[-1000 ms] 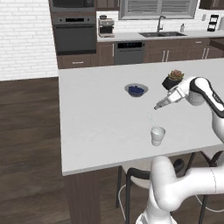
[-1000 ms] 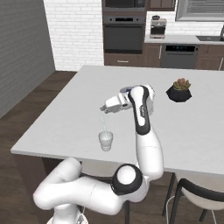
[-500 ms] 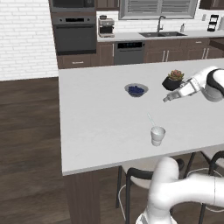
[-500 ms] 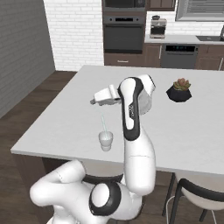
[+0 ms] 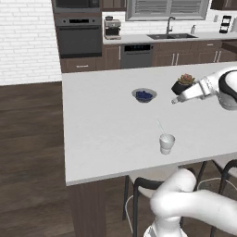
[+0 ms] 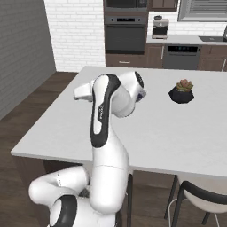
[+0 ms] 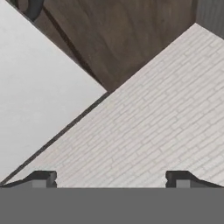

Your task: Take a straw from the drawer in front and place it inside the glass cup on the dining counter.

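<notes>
A simulated kitchen with a large white surface (image 5: 106,120), the dining island, with dark-brown sides. A white robot arm reaches over it from the near side. Its tool (image 5: 175,100) hangs above the surface, and in the hand view the two dark fingertips (image 7: 41,178) stand far apart with nothing between them, so the tool is spread wide and empty.

Below the tool and nearer the surface's front edge stands the glass cup (image 5: 166,143), a short translucent tumbler, upright. The straw (image 5: 160,126), a thin pale stick, sits inside the cup and leans out over its rim, tilting up toward the tool's side. The tool is well clear of both the cup and the straw.

Well away from the tool, to its right, is a small black pot with a green and reddish plant (image 5: 182,85). To the tool's other side sits a wide bowl with blue contents (image 5: 144,95), near but apart from it.

Beyond the surface, against a white brick wall (image 5: 25,44), are dark cabinets, a built-in oven (image 5: 77,36) and a sink with a tap (image 5: 170,28). In the hand view, brick wall and dark wooden floor (image 7: 118,39) lie past the surface's edge.
</notes>
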{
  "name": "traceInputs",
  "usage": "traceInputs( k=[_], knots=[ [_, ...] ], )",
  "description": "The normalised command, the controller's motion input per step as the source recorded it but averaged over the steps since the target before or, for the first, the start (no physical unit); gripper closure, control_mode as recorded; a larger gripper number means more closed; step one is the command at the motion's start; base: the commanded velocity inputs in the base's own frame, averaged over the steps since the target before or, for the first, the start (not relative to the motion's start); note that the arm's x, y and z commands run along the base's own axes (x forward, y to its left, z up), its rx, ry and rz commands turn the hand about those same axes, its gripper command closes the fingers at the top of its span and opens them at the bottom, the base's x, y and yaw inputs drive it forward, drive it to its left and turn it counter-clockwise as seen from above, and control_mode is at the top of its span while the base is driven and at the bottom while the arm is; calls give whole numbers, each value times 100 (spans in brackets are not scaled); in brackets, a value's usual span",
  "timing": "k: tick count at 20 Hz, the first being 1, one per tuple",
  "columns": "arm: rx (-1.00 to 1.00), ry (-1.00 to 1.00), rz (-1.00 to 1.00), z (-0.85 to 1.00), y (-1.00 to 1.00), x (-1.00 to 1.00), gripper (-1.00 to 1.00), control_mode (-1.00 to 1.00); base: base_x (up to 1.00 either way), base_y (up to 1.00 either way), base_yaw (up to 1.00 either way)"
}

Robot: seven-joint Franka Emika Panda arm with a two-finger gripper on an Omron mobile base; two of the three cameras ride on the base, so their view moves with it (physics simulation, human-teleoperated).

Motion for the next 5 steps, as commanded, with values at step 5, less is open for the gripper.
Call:
traceInputs(
  k=[5],
  knots=[
    [-1, 0, -23, 8, 51, -29, -100, -100, 0, 0, 0]
  ],
)
